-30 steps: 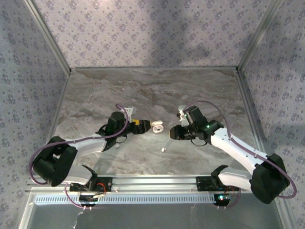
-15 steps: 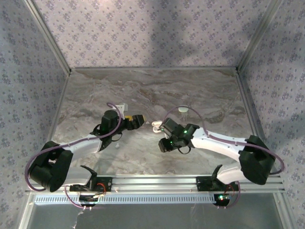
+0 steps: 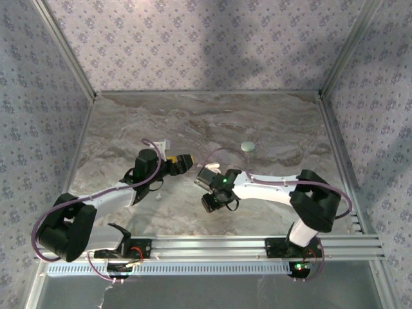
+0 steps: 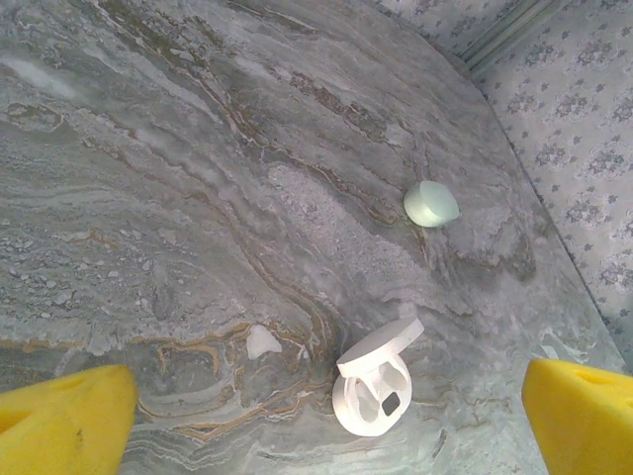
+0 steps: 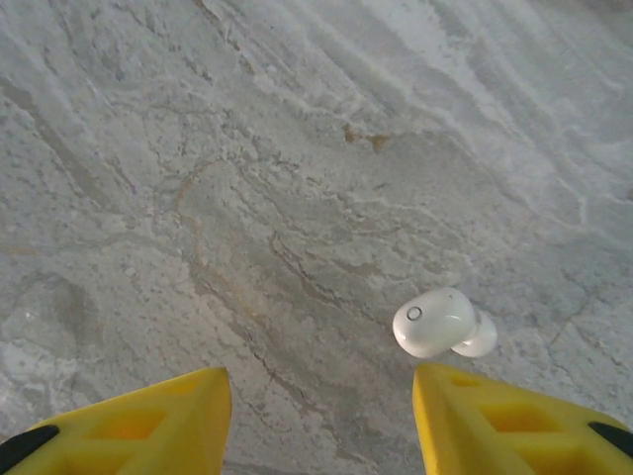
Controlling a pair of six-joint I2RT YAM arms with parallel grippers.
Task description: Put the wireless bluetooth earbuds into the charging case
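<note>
we are looking down the right wrist view at one of the wireless bluetooth earbuds (image 5: 440,323), which is lying on the marble table (image 5: 198,148), not in the charging case. the right gripper (image 5: 318,380) is hovering over it with its yellow jaws parted and only bare marble between them, so it is gripping nothing.

the earbud is not sitting in that gap. it is lying off to one side, just ahead of the tip of the finger (image 5: 495,421) on the right of that view, near it but apart. its long axis is running across the view, with the rounded body toward the gap and the small ear tip pointing away. we are judging that the jaws are needing to shift toward that finger's side and a little forward before closing. otherwise the finger is risking landing on the bud and flicking it off.

in the left wrist view the charging case (image 4: 374,388) is lying open, lid raised. a small whitish bit (image 4: 262,341) is lying just beside it. it may be another earbud, but we cannot tell. a pale green pebble (image 4: 430,204) is lying well apart, farther up the table. the left gripper (image 3: 183,161) is holding its jaws spread wide and empty, facing the case. so the right arm is the nearer one to the loose earbud, the left to the case.
</note>
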